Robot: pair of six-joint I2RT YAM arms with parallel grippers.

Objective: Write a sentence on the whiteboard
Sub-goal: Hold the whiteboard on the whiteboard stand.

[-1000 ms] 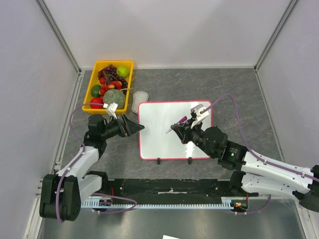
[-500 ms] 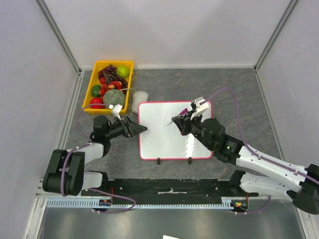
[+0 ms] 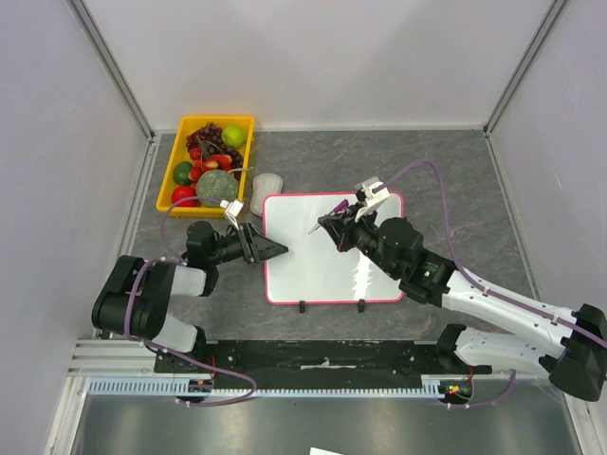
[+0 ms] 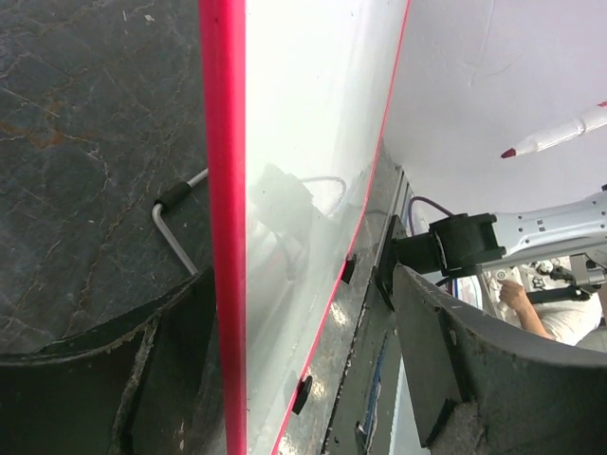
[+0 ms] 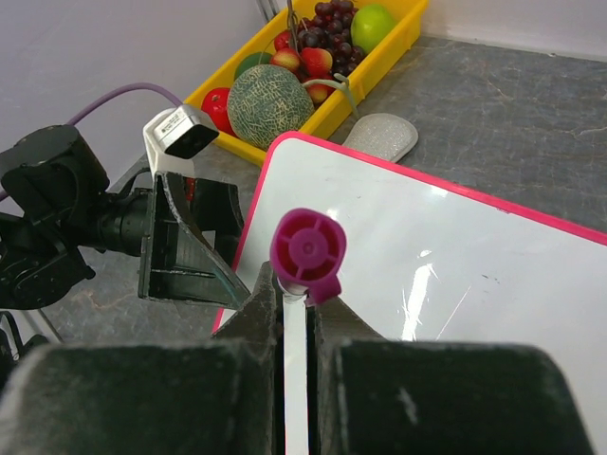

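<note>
The whiteboard (image 3: 313, 270) looks light, stiff and slippery; my left gripper (image 3: 273, 248), spread, straddles its left-edge frame to steady it, while my right gripper (image 3: 336, 229) pinches the marker (image 3: 325, 219).

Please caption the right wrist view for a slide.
Right gripper holds magenta-capped marker over the whiteboard; left gripper at its edge.

One whiteboard (image 3: 313, 261) with two black feet (image 3: 302, 306), one marker (image 3: 329, 216), one grey eraser (image 3: 268, 183), and one yellow tray (image 3: 218, 119) holding one melon (image 3: 215, 183), one green apple (image 3: 232, 134), one grape bunch (image 3: 204, 133)
</note>
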